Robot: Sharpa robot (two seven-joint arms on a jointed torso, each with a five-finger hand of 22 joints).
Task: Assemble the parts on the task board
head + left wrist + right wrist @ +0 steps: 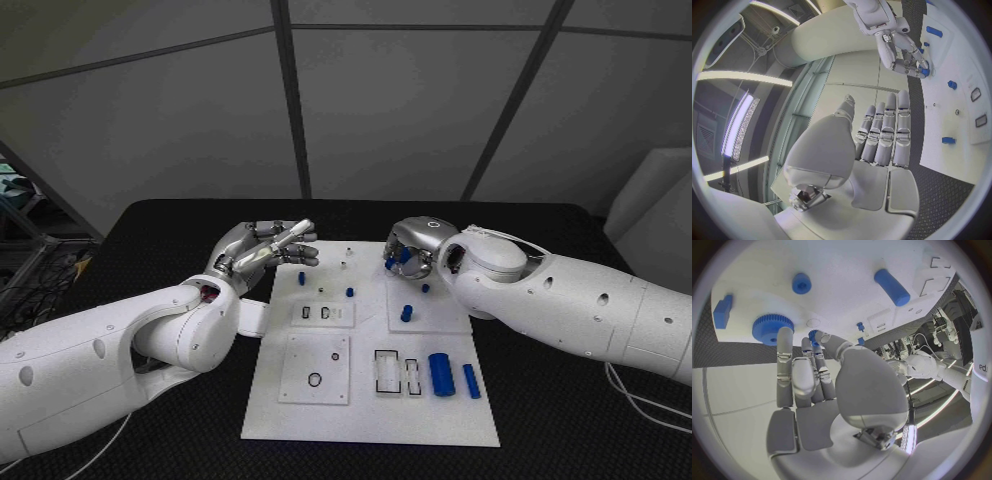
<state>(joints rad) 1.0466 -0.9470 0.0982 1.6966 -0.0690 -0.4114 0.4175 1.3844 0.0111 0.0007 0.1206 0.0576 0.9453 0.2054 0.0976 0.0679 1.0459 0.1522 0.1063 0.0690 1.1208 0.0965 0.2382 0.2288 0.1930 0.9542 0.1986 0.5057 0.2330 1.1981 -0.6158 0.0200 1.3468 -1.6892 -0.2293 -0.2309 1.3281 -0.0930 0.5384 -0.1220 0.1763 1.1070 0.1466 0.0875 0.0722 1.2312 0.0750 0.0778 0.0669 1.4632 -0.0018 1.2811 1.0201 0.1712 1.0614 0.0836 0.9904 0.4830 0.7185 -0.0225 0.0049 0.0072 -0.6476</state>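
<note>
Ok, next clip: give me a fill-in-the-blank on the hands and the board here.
1. The right hand pinches in its fingers a small part whose colour is ____.
2. The left hand, by the board's far corner, holds ____.
3. The board lies on a table whose colour is ____.
Missing words: blue; nothing; black.

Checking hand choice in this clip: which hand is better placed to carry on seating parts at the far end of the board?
Probably the right hand: it is over the task board with its fingertips at a small blue part. The left hand hovers at the board's edge, fingers extended, holding nothing.
</note>
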